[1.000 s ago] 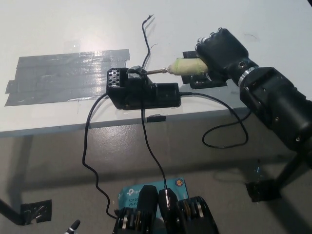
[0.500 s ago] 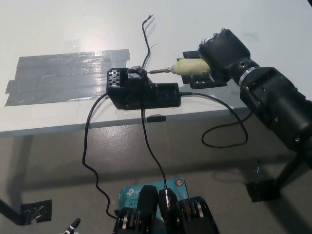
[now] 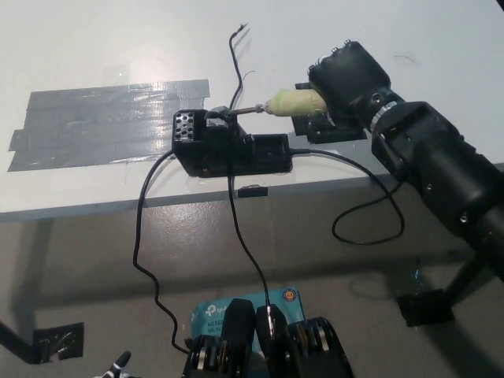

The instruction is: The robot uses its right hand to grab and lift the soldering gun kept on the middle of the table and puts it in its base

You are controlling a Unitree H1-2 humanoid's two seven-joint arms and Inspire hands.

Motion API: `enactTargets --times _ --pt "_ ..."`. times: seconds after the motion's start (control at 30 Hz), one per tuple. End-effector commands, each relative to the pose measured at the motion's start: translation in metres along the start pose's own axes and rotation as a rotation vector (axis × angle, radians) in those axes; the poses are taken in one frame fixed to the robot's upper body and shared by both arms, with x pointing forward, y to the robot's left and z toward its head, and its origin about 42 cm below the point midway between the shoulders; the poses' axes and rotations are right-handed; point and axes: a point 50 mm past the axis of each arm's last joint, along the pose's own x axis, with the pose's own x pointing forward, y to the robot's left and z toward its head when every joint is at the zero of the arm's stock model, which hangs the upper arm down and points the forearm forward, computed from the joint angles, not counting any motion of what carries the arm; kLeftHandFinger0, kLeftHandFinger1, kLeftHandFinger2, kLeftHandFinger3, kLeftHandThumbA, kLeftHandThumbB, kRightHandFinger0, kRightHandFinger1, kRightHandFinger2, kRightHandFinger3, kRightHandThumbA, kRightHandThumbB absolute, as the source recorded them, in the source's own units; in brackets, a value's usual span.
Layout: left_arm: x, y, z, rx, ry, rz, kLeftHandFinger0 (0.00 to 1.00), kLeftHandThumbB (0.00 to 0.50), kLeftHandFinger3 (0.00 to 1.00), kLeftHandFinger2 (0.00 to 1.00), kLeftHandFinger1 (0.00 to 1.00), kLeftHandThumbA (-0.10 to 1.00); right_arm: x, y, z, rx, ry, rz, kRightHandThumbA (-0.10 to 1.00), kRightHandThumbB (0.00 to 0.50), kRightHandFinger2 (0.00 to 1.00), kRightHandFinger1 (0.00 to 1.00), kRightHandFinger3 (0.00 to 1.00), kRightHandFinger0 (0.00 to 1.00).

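Observation:
My black right hand (image 3: 350, 83) is shut on the soldering gun (image 3: 291, 103), whose pale yellow-green handle sticks out to the left of the hand. Its metal tip (image 3: 250, 110) points left and reaches the holder opening on top of the black base (image 3: 228, 147) in the middle of the white table (image 3: 118, 47). Whether the tip is inside the holder I cannot tell. At the bottom left edge only a tip of my white left hand (image 3: 118, 365) shows.
A grey tape patch (image 3: 102, 122) covers the table left of the base. Black cables (image 3: 236, 47) run from the base over the table edge and loop below (image 3: 366, 224). A black tape square (image 3: 331, 130) lies under my right hand. A teal box (image 3: 236, 307) sits on the floor.
My right hand has shifted left with the soldering gun, bringing its tip from a short gap away up to the holder on the base.

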Motion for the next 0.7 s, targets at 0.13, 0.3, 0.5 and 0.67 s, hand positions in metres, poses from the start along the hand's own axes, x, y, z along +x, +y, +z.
enactTargets --times 0.13,0.3,0.5,0.67 --pt "-0.003 0.01 0.009 0.013 -0.021 0.015 0.0 0.5 0.63 0.29 0.0 1.0 0.014 -0.041 -0.003 -0.091 0.022 -0.045 -0.1 0.032 0.45 0.0 0.43 0.0" --pt "-0.003 0.012 0.011 0.034 -0.024 0.012 0.0 0.5 0.66 0.27 0.0 1.0 0.012 -0.035 0.0 -0.138 0.02 -0.034 -0.1 0.043 0.42 0.0 0.34 0.0" --pt "-0.001 0.011 0.012 0.027 -0.029 0.014 0.0 0.5 0.64 0.27 0.0 1.0 0.009 -0.031 0.007 -0.149 -0.001 -0.047 -0.1 0.0 0.39 0.0 0.32 0.0" --pt "-0.003 0.01 0.013 0.019 -0.027 0.018 0.0 0.5 0.64 0.27 0.0 1.0 0.015 -0.04 0.012 -0.146 -0.006 -0.087 -0.1 0.013 0.36 0.0 0.29 0.0"
